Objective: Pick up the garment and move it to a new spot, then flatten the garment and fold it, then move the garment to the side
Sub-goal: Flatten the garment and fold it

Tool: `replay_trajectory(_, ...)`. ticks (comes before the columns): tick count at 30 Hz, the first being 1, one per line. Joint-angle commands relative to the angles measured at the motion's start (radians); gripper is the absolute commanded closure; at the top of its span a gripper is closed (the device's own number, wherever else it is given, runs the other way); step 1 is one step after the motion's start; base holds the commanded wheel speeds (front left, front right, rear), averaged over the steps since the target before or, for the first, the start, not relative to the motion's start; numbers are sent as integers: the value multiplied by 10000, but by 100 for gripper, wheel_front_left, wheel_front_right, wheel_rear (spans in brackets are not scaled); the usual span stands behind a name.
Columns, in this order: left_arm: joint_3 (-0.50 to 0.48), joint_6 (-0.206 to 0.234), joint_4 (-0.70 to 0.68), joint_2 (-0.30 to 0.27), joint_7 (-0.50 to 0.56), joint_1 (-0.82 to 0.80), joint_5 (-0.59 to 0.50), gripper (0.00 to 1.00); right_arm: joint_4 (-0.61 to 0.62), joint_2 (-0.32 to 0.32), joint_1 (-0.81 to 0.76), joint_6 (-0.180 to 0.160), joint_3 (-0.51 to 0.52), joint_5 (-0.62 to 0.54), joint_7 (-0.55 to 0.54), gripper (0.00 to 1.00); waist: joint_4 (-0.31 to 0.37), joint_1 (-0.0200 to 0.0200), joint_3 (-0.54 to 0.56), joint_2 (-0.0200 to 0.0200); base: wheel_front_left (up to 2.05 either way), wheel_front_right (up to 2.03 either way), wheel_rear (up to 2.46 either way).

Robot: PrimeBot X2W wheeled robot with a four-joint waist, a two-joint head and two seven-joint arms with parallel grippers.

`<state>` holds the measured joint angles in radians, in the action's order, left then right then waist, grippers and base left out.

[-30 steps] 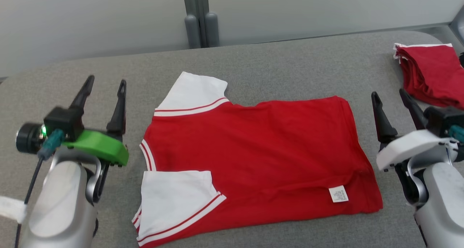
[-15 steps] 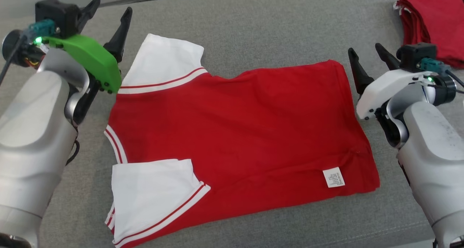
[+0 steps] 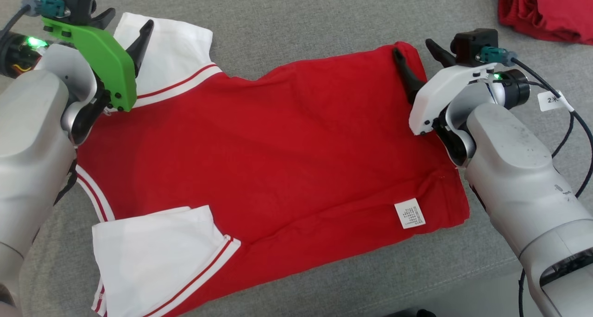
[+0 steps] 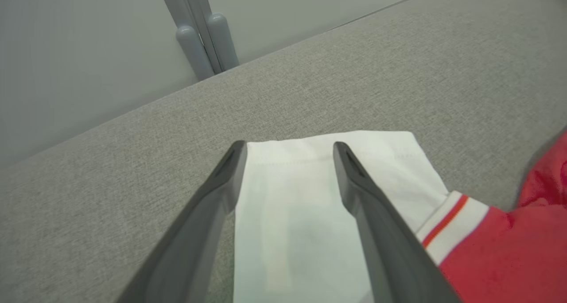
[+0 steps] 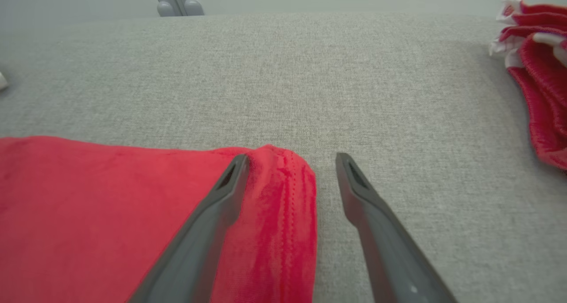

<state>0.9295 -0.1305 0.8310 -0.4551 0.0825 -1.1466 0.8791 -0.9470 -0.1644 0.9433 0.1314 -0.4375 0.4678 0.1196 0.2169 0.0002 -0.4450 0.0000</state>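
The garment (image 3: 287, 141) is a red shirt with white sleeves, lying on the grey padded surface (image 3: 296, 25) with its near sleeve folded in over the body, its white label (image 3: 409, 213) near the front right. My left gripper (image 3: 127, 21) is open above the far white sleeve (image 4: 288, 214), and that sleeve's end shows between the fingers. My right gripper (image 3: 413, 49) is open over the far right corner of the red hem (image 5: 283, 205); one finger is over the cloth, the other over bare grey surface. Neither gripper holds anything.
A stack of folded red garments (image 3: 546, 6) sits at the far right of the surface, also the red stack (image 5: 540, 72) in the right wrist view. A grey post (image 4: 199, 41) stands against the pale wall behind the surface's back edge.
The head camera has tipped down and closer. Both arms have reached forward: the left gripper from beside the collar to over the far sleeve, the right from beside the hem to over its far corner.
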Motion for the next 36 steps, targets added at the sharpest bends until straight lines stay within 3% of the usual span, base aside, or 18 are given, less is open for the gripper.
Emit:
replay_trajectory(1, 74, 2, 178, -116, -5, -235, 265, 0, -164, 81, 249, -17, -146, 116, 68, 0, 298, -2, -312, 0, 0, 0, 0)
replay_trajectory(20, 1406, 2, 1837, -150, -297, -1033, 1445, 0, -1503, 706, 1316, -17, -1812, 1344, 241, 0, 649, -2, -945, 0, 0, 0, 0)
replay_trajectory(21, 1479, 2, 1856, -123, -283, -1052, 1523, 38, -1509, 707, 1322, -17, -1904, 1437, 183, 30, 631, -2, -958, 0, 0, 0, 0)
replay_trajectory(22, 1529, 2, 1852, -89, -315, -1060, 1583, 100, -1491, 684, 1324, -15, -1977, 1541, 197, 91, 601, -2, -966, 0, 0, 0, 0)
replay_trajectory(23, 1590, 2, 1830, -80, -353, -1070, 1594, 100, -1479, 658, 1326, -15, -2035, 1632, 210, 100, 574, -2, -959, 0, 0, 0, 0)
replay_trajectory(36, 1939, 3, 935, -145, -2296, -1098, 2392, 100, -1518, -207, 1386, -22, -2372, 2494, 1029, 100, -230, -2, -167, 0, 0, 0, 0)
